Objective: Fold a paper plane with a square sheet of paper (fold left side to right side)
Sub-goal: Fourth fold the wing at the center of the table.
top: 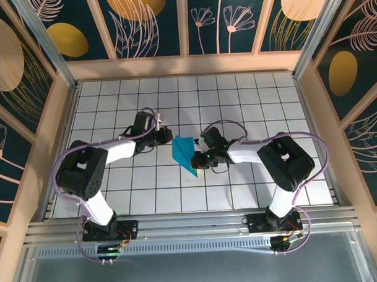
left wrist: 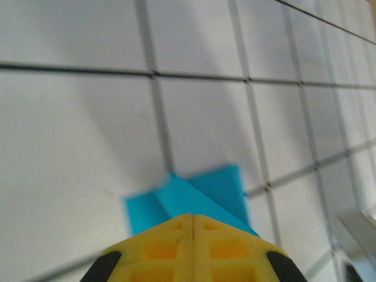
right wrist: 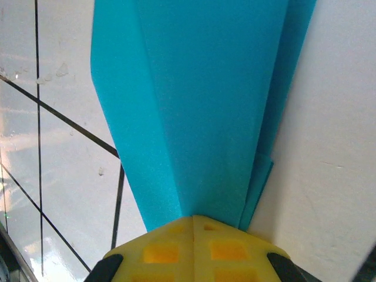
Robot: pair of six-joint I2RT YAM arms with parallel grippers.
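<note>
White tiled tabletop (top: 236, 96) crossed by dark grid lines. Dark blue wall panels (top: 153, 24) carry gold discs and pale flowers.

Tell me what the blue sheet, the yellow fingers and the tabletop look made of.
Sheet: thin matte paper, probably; it holds sharp creases and shows fine grain.
Fingers: likely moulded plastic or rubber, yellow, with recessed squares.
Tabletop: hard, glossy white with dark grid lines; it reflects light, but tile or laminate cannot be told.

Both jaws flank the folded turquoise paper (top: 184, 155).
</note>
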